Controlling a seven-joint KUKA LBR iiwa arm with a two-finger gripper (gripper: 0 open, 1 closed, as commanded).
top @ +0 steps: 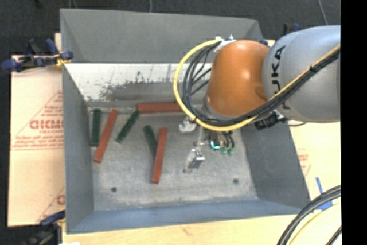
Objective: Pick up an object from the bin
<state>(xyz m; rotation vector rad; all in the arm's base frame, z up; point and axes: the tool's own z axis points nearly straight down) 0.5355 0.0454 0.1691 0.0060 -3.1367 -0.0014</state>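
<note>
Orange wrist cover (238, 80) hangs over the bin's (143, 212) right half, the end effector (195, 159) below it low above bare floor, open or closed I cannot tell; a clean pick means shifting toward mid-bin and straddling the nearest red stick (157, 155) across its narrow width.

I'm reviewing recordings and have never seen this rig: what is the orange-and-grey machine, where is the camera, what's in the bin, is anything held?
The grey shape with the orange cover is a robot arm, reaching in from the right. The camera looks down on the grey metal bin from above. The small metal tool at the arm's end, its grasping part, hangs over bare bin floor. Left of it lie six sticks, red and green; nearest are a red stick and a dark green stick, touching. No stick is at the tool, so nothing looks held.
</note>
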